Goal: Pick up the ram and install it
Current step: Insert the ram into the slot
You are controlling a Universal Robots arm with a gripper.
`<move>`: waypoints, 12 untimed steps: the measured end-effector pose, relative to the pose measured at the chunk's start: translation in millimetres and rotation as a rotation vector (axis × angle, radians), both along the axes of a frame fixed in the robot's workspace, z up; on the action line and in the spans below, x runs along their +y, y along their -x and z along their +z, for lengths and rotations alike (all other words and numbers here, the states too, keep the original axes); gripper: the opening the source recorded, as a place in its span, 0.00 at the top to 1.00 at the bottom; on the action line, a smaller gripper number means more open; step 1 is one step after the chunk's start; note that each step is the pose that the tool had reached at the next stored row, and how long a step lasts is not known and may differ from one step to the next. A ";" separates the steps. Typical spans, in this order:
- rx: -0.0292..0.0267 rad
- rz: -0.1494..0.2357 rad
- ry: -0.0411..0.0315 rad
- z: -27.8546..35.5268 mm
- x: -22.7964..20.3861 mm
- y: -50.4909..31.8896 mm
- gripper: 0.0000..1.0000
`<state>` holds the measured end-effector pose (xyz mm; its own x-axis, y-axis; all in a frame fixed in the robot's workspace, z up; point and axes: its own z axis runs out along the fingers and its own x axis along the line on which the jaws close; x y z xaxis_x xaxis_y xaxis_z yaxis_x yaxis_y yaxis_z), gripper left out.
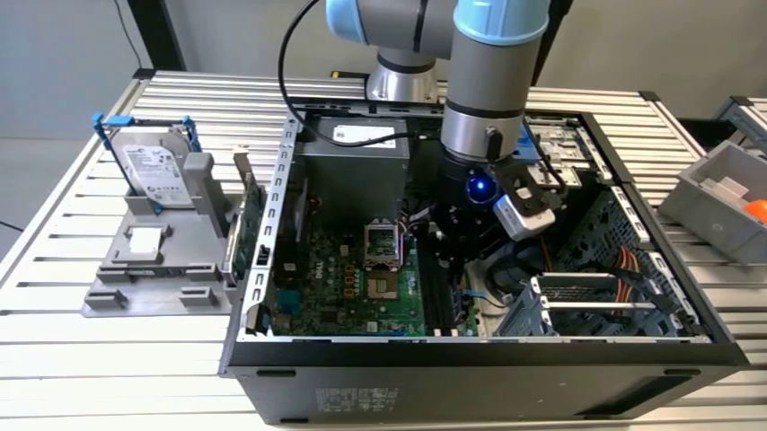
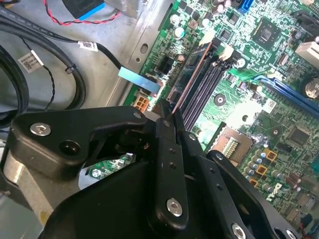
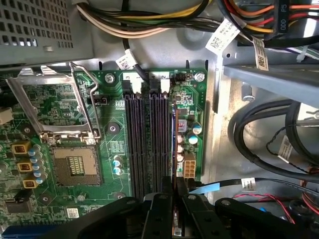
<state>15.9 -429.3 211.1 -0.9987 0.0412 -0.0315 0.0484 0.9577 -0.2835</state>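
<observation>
The ram (image 2: pixel 192 74) is a thin, flat stick seen edge-on, standing upright over the outermost of the dark parallel slots (image 3: pixel 144 144) on the green board (image 1: pixel 359 287). In both wrist views it runs from the hand's tips along that slot, next to the board's edge by the bare metal case wall. Whether it is fully seated I cannot tell. The hand (image 2: pixel 167 122) is matte black, with bolted linkages and narrow fingers (image 3: pixel 164 209) pressed together on the ram's end, pinching it.

The board is glossy green, studded with small round capacitors, a square socket (image 3: pixel 75 164) and an open silver retention frame (image 3: pixel 55 104) beside it. Bundled black, yellow and orange cables (image 3: pixel 149 20) loop past the board's far edge, and thick black cables (image 2: pixel 45 64) lie on the grey metal floor of the case (image 1: pixel 480 359).

The case is a black box lying open on a surface (image 1: pixel 96 341) of pale ribbed metal slats. Near the surface's edge at the exterior view's left stands a grey plastic holder (image 1: pixel 156 260) with a drive (image 1: pixel 156 171) upright in it. A grey bin (image 1: pixel 725 197) sits at the opposite edge. A plain grey wall stands behind.

The arm (image 1: pixel 491 81), grey with pale blue caps, reaches straight down into the case, its hand low among the slots.
</observation>
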 end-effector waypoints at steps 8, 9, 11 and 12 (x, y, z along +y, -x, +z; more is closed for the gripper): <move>0.0001 0.004 0.0006 -3.3 -0.2 1.1 1.00; 0.0001 0.004 0.0008 -3.7 -0.2 1.2 1.00; 0.0001 0.005 0.0014 -4.5 -0.2 1.7 1.00; 0.0001 0.005 0.0019 -4.7 -0.2 2.0 1.00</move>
